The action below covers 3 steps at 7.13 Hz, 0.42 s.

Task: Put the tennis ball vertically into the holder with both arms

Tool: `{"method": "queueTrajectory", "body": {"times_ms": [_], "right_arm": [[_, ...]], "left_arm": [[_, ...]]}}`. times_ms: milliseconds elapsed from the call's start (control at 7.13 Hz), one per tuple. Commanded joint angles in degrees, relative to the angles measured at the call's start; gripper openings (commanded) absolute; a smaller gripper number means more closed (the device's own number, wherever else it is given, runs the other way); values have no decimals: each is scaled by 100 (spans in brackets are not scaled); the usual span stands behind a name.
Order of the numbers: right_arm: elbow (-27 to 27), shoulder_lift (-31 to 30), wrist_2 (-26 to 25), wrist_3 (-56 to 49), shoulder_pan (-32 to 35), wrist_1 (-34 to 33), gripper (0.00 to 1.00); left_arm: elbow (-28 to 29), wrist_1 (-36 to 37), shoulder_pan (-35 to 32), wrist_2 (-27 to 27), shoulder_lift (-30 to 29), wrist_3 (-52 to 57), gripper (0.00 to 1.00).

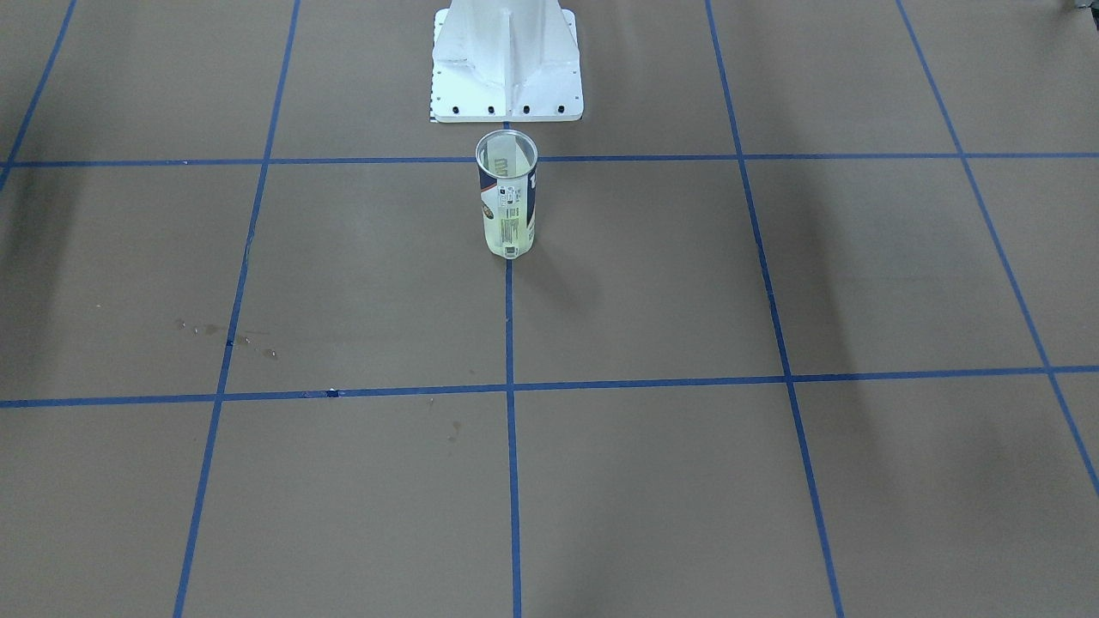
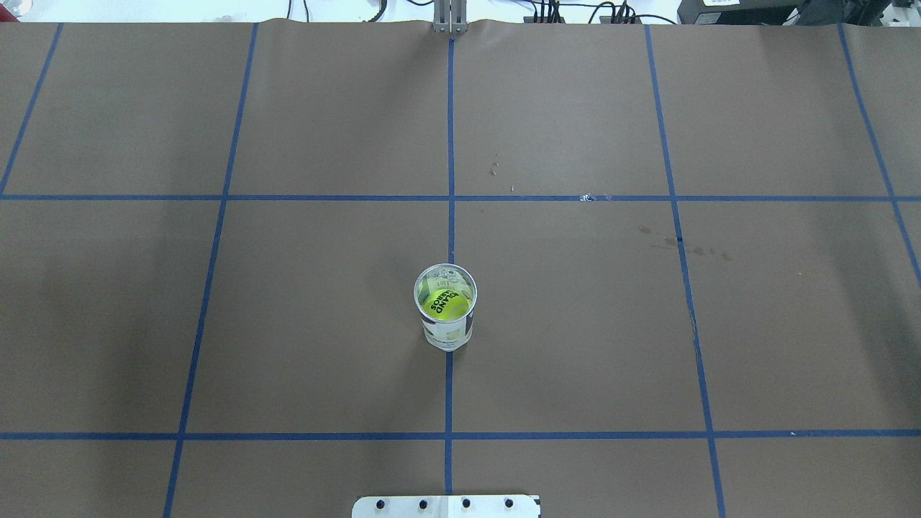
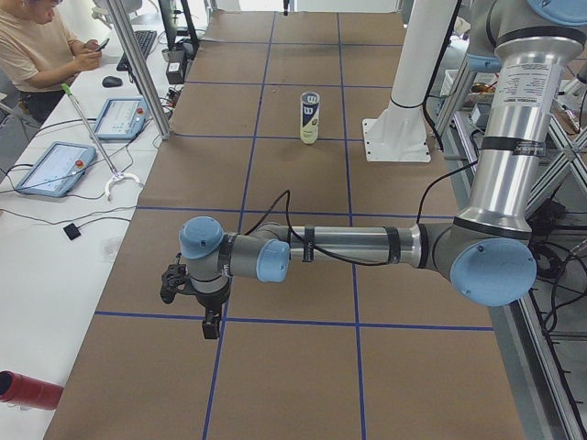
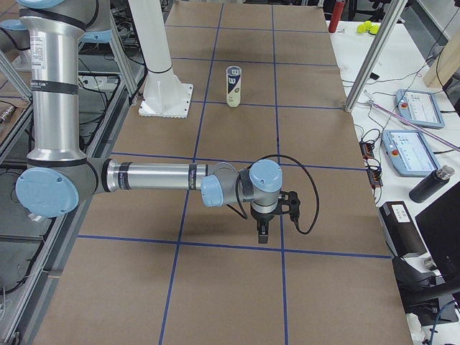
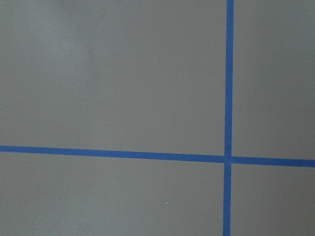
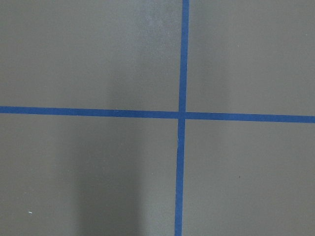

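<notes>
The holder [image 2: 446, 328], a clear tube with a white and navy label, stands upright on the brown table near the white pedestal. It also shows in the front view [image 1: 506, 202] and both side views [image 3: 310, 116] [image 4: 233, 86]. A yellow-green tennis ball [image 2: 447, 303] sits inside it. My left gripper [image 3: 211, 325] hangs over the table far from the holder, seen only in the left side view. My right gripper [image 4: 263, 233] is likewise far off, seen in both side views. I cannot tell whether either is open or shut. Both wrist views show only bare table and blue tape.
The white pedestal base [image 1: 506, 64] stands just behind the holder. An operator [image 3: 37, 46] sits at a side table with tablets [image 3: 55, 168]. More tablets [image 4: 406, 151] and a dark bottle [image 4: 430, 183] lie off the table's other side.
</notes>
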Motion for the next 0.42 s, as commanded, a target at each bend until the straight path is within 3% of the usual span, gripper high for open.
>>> {"method": "queueTrajectory", "body": {"times_ms": [0,281], "right_arm": [[1,-18,8,16,-5,1,100],[-8,-18,-1,16,-5,1,100]], "left_arm": [[-3,-10,5,17,38,0,100],[-3,-1,5,17,56,0,100]]}}
